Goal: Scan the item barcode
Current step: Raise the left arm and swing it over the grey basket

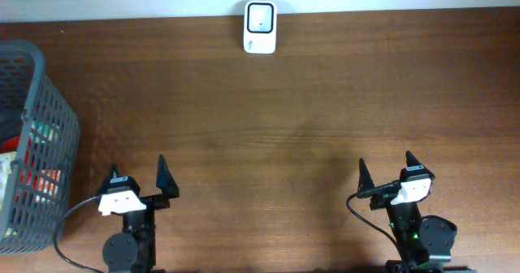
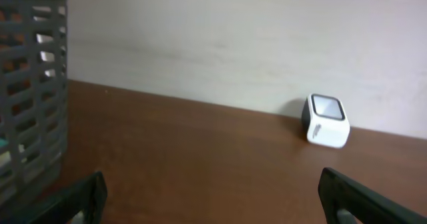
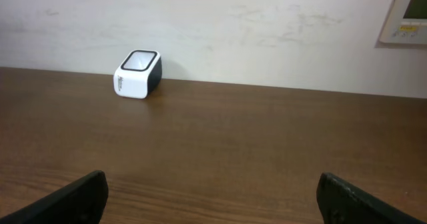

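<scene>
A white barcode scanner [image 1: 260, 28] with a dark window stands at the table's far edge, against the wall; it also shows in the left wrist view, scanner [image 2: 326, 120], and the right wrist view, scanner [image 3: 138, 75]. Items lie inside a grey mesh basket [image 1: 47, 110] at the far left; no single item or barcode can be made out. My left gripper [image 1: 136, 172] moves above the table near the front edge, open and empty. My right gripper [image 1: 385, 167] sits at the front right, also open with nothing between its fingers.
The basket wall [image 2: 32, 97] rises close on the left of the left arm. A white wall [image 3: 220, 31] runs behind the table, with a beige wall panel [image 3: 405, 14] at upper right. Brown wooden tabletop [image 1: 268, 135] lies between grippers and scanner.
</scene>
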Available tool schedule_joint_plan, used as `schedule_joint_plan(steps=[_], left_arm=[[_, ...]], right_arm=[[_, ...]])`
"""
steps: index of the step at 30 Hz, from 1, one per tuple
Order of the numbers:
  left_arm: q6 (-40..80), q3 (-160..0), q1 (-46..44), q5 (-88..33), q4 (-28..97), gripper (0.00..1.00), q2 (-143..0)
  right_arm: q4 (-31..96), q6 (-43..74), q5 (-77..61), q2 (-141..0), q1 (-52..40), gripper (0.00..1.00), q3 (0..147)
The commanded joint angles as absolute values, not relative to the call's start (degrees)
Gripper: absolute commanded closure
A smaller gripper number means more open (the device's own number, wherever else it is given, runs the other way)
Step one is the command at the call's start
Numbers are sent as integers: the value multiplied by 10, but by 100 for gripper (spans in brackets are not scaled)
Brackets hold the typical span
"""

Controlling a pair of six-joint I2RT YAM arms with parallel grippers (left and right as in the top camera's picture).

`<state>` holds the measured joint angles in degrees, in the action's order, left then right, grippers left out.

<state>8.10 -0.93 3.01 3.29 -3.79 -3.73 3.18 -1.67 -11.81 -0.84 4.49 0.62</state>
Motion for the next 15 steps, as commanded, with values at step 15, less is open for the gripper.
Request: schedule_joint_plan(steps=[15], left_arm=[[29, -283, 28, -146, -54, 1, -333]], right_arm=[[35, -14, -113, -4, 41, 1, 3]])
